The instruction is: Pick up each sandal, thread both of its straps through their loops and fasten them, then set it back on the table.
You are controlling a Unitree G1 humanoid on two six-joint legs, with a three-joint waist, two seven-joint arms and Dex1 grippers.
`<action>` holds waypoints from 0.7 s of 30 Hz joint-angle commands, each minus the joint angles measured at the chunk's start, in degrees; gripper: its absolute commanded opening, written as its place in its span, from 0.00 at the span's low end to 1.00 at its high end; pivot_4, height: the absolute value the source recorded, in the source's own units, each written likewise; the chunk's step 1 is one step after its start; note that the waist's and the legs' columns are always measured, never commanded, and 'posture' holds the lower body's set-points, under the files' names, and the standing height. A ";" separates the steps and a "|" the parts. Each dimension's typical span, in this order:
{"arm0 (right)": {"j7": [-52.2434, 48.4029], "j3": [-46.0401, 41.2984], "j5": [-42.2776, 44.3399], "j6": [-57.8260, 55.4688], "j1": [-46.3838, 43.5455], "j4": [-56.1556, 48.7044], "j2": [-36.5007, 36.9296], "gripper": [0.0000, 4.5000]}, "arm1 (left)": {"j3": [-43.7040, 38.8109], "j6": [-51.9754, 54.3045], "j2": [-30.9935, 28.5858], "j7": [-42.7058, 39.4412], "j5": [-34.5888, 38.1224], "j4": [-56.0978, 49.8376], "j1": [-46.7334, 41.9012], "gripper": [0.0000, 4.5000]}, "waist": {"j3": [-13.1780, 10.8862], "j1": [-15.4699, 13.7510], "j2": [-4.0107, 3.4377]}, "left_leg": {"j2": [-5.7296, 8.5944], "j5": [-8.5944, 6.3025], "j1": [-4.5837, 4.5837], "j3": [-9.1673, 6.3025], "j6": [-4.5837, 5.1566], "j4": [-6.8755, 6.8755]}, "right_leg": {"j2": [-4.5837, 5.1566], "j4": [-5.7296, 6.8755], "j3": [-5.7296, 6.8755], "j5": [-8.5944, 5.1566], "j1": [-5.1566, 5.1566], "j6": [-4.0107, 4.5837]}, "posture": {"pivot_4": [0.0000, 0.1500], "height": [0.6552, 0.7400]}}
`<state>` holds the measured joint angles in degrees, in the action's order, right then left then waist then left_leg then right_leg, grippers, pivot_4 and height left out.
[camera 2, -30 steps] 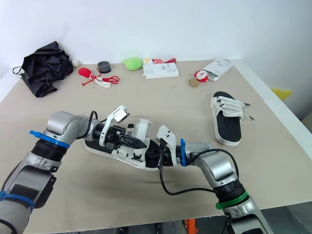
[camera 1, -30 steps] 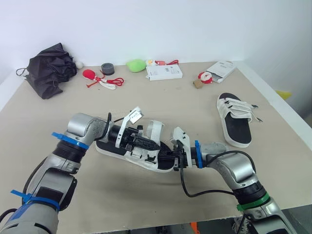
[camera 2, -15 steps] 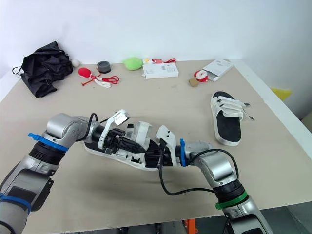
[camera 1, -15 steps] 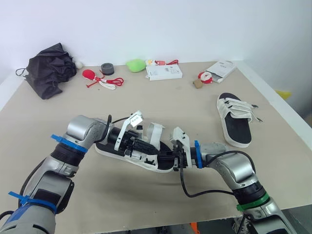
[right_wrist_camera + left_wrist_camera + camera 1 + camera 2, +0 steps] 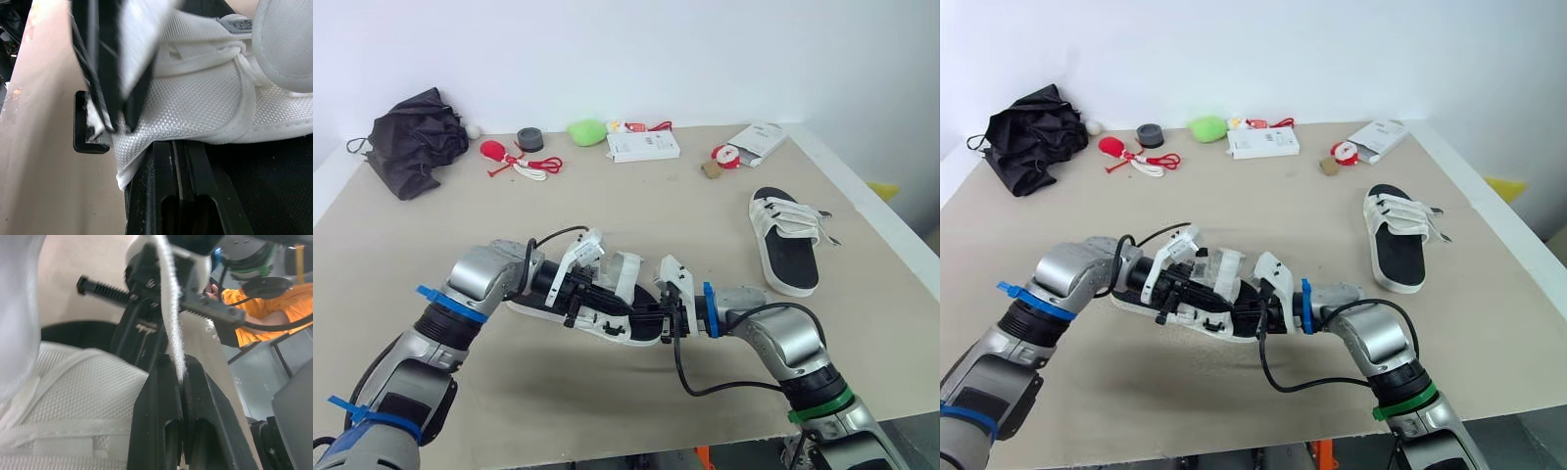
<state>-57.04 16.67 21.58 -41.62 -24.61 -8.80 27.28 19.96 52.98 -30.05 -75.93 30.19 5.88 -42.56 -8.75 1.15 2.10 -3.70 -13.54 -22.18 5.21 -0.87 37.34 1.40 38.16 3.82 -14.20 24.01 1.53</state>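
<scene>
Hazard one: slippage of the strap (image 5: pixel 168 328). Pinched along a thin edge only by the left fingers (image 5: pixel 159 406), closed tight on it; liable to pull free under any sideways tug. Hazard two: missing the black loop (image 5: pixel 89 139) at the side of the near sandal (image 5: pixel 536 307); probable with a twisted or slack strap end. Hazard three: shifting of the sandal during the pull, given a hold at one end only. Keep tension low and the strap flat.

Right fingers (image 5: pixel 156 196): closed together, apparently clamping the edge of the white upper close to the loop. Near sandal: low over the table (image 5: pixel 636 211), between both sets of fingers, with the left ones on the strap from above and the right ones at the end toward the robot's right. Contact with the table: cannot tell. Far sandal (image 5: pixel 785 240): flat on the table, well apart to the right, straps still unfastened.
</scene>
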 commanded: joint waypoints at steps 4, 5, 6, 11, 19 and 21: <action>0.23 2.81 -0.97 -0.73 0.81 1.04 -0.63 0.00 | 1.65 0.29 -0.16 -0.23 -0.66 -1.75 1.94 0.01 | 0.02 0.00 -0.01 | 0.01 0.00 0.01 0.01 0.00 0.04 | 0.05 0.00 -0.07 0.05 -0.01 -0.09 | 1.00 1.00; 0.21 2.73 -1.05 -0.67 0.77 1.17 -0.64 0.00 | 1.83 0.15 -0.72 -1.08 -0.43 -2.62 2.26 0.01 | 0.02 0.01 0.00 | 0.02 0.00 0.01 0.01 0.00 0.04 | 0.05 0.00 -0.08 0.05 -0.01 -0.09 | 1.00 1.00; 0.21 2.65 -1.07 -0.65 0.75 1.27 -0.68 0.00 | 1.86 0.13 -1.15 -1.79 -0.06 -3.42 2.54 0.01 | 0.02 0.04 0.00 | 0.02 0.00 0.01 0.02 0.00 0.04 | 0.04 -0.01 -0.09 0.05 -0.01 -0.09 | 1.00 1.00; 0.10 2.57 -1.10 -0.52 0.55 1.58 -0.81 0.00 | 3.24 -3.24 -3.36 -4.72 -1.46 -5.75 3.80 0.01 | 0.01 0.11 -0.01 | -0.01 -0.01 0.00 0.02 0.01 -0.03 | -0.04 -0.01 -0.10 0.01 0.04 -0.02 | 1.00 1.00; 0.13 2.63 -1.15 -0.18 -0.03 2.29 -1.30 0.00 | 7.54 -25.11 -3.63 -2.85 -14.47 -0.52 6.90 0.06 | 0.21 -0.04 -0.13 | -0.05 -0.01 0.22 -0.02 0.02 -0.12 | -0.03 -0.01 -0.17 0.00 -0.05 0.04 | 1.00 1.00; 0.13 2.68 -1.14 -0.17 0.02 2.27 -1.29 0.00 | 6.64 -26.10 -2.88 -3.11 -14.16 0.11 6.84 0.19 | 0.23 -0.15 -0.17 | -0.04 0.01 0.39 -0.11 0.05 -0.11 | 0.01 -0.02 -0.22 0.04 -0.18 -0.02 | 1.00 1.00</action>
<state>-56.95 17.26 20.89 -41.03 -25.23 -7.20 26.39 24.24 27.30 -33.28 -80.87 19.78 2.89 -37.69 -8.52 1.01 1.94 -3.69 -13.53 -21.69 5.07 -0.80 37.23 1.43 38.14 3.58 -14.14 23.74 1.48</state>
